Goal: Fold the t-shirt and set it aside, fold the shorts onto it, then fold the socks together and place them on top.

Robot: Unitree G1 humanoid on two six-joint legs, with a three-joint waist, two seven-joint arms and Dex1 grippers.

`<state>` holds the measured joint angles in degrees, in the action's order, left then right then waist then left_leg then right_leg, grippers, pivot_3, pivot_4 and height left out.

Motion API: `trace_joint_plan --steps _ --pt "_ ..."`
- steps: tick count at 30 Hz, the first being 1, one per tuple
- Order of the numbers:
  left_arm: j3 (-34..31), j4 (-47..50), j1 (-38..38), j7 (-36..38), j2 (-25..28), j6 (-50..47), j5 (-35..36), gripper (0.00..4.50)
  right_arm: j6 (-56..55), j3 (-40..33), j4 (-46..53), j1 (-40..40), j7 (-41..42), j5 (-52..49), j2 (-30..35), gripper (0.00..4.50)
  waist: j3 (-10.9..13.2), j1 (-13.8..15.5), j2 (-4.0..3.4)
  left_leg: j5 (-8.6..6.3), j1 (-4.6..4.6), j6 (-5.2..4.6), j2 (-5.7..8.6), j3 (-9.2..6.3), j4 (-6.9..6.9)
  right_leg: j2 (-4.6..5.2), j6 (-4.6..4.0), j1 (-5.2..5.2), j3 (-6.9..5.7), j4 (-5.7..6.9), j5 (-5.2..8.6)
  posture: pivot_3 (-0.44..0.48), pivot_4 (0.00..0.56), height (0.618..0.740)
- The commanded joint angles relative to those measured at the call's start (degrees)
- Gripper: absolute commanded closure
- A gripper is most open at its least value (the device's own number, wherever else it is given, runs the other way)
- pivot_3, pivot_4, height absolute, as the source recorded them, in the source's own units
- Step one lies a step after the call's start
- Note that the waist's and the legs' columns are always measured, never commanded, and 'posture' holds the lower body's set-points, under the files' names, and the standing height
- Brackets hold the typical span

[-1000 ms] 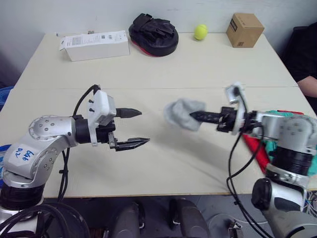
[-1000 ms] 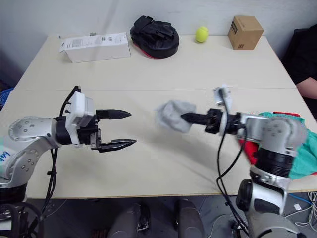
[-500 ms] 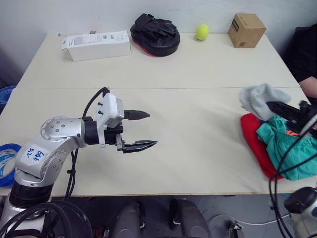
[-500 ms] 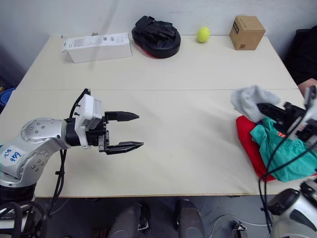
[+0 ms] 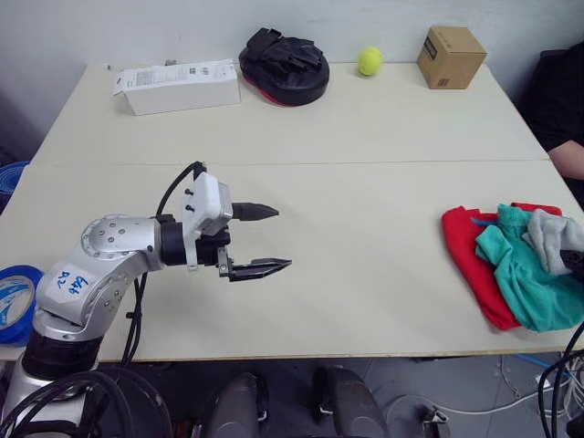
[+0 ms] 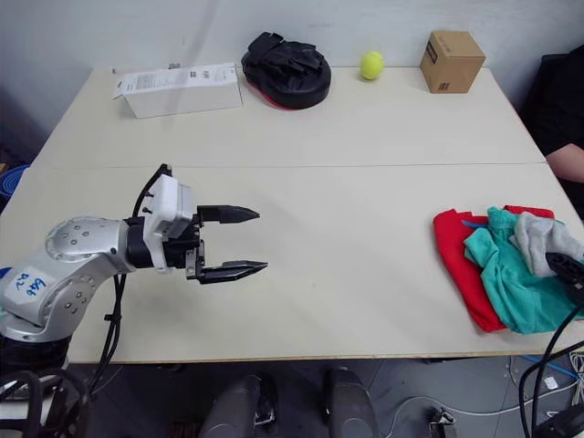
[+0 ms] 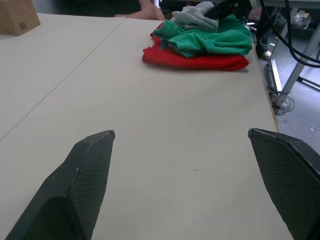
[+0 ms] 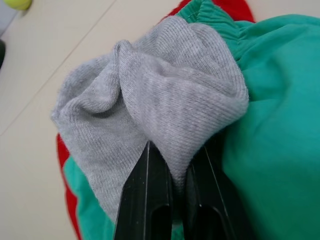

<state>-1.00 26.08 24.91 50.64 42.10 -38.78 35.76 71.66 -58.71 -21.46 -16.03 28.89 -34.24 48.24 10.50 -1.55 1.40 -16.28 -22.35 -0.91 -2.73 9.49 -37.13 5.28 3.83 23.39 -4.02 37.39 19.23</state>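
My right jaws (image 8: 172, 192), pinching the socks (image 6: 540, 235), have carried them from mid-surface onto the shorts (image 6: 511, 278) atop the t-shirt (image 6: 456, 255), so I judge only release remains, while my left jaws (image 6: 233, 242) hover spread.

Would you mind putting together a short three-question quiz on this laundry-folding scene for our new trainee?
1. True or false: the socks lie on top of the shorts.
2. Which garment is at the bottom of the pile near the table edge? A) the shorts B) the t-shirt C) the socks
3. Fill in: the left gripper hovers over bare tabletop with its fingers ____.

Key
1. True; the right gripper is clamped on them.
2. B; red fabric shows beneath the teal shorts.
3. Open, holding nothing.
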Motion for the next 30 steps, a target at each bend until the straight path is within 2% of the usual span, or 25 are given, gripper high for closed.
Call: trace_joint_plan --steps 1,8,12,17,21,25,30 --pt "0.6 0.0 1.3 0.9 -0.2 1.5 -0.4 0.00 -4.8 2.1 -3.3 2.3 1.7 1.3 2.4 3.86 0.0 0.1 0.00 0.00 0.00 0.00 0.01 0.00 0.00 0.00 0.01 0.00 0.01 -0.01 0.01 0.000 0.150 0.740" --pt "2.2 -2.2 3.3 1.8 -1.3 2.5 -1.4 0.00 -3.1 0.0 -3.4 5.5 4.9 -2.3 5.8 1.49 0.0 0.1 0.01 0.00 0.01 0.00 0.01 0.00 -0.01 0.00 0.08 -0.03 0.07 -0.03 -0.02 0.000 0.150 0.740" --pt "2.5 -2.9 3.3 2.4 -1.7 3.0 -1.9 0.00 -0.9 -0.6 -1.0 11.8 10.4 -4.0 10.2 0.05 0.0 0.3 0.00 0.00 0.01 0.00 0.01 -0.01 -0.01 0.00 0.09 -0.03 0.08 -0.04 -0.02 0.000 0.150 0.740" --pt "1.6 -4.4 1.5 3.5 -0.1 3.4 -2.9 0.00 -12.2 2.8 -3.2 24.9 27.8 0.4 20.9 0.02 0.0 0.6 -0.11 -0.03 0.02 -0.05 0.05 0.07 0.02 0.01 0.15 -0.02 0.15 -0.10 -0.02 0.000 0.150 0.740" --pt "-1.2 -4.8 -0.3 5.8 2.7 2.6 -1.5 0.00 -35.1 4.5 -8.0 32.4 46.0 8.2 28.6 0.02 0.1 -0.4 -0.04 -0.05 0.14 -0.03 -0.02 0.17 0.06 -0.10 0.20 -0.06 0.25 -0.12 -0.04 0.000 0.150 0.740" --pt "-5.8 -4.2 -2.6 8.5 7.3 -2.9 3.6 0.00 -42.0 7.3 -17.0 27.0 55.5 8.9 35.6 0.02 0.1 -0.9 -0.06 -0.08 0.23 0.08 -0.19 0.29 0.06 -0.41 0.20 -0.04 0.51 -0.13 -0.04 0.000 0.150 0.740" --pt "-12.7 -3.6 -4.6 8.9 10.9 -9.2 10.7 0.00 -49.1 15.8 -27.8 17.8 60.5 11.2 38.6 0.02 0.2 -0.7 0.06 -0.15 0.25 0.20 -0.37 0.31 -0.01 -0.51 0.10 -0.02 0.59 -0.14 0.02 0.000 0.150 0.740"
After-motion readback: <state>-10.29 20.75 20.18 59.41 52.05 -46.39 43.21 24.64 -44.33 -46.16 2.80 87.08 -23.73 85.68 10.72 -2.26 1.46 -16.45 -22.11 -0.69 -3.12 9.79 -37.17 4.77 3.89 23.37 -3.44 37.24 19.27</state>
